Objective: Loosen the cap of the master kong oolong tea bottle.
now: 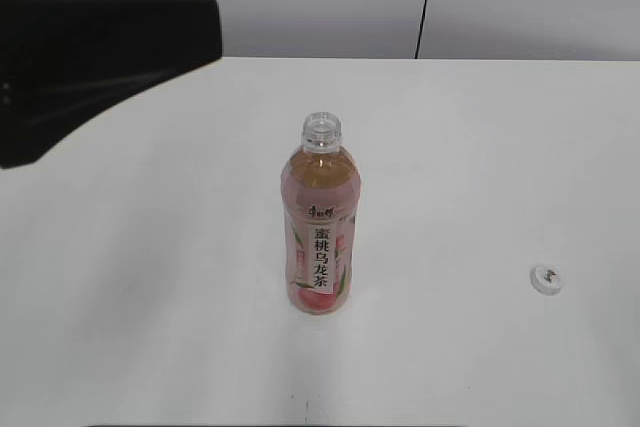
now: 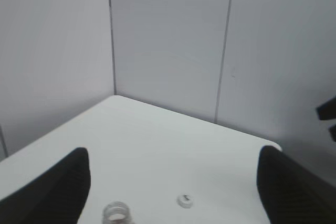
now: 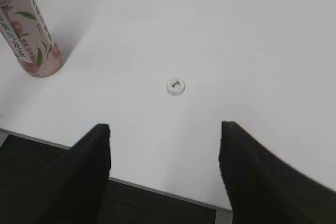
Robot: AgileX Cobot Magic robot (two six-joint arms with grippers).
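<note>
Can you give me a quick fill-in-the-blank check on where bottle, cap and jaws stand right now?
1. The slim clear plastic tea bottle stands upright with its neck ____.
2. The small round white plastic cap lies on the white ____, apart from the bottle.
3. The right gripper has its jaws ____, holding nothing.
4. The left gripper holds ____.

Missing words: open; table; open; nothing

Pink-white labelled bottle [image 1: 321, 237], white cap [image 1: 546, 279], white table [image 1: 480, 167]
</note>
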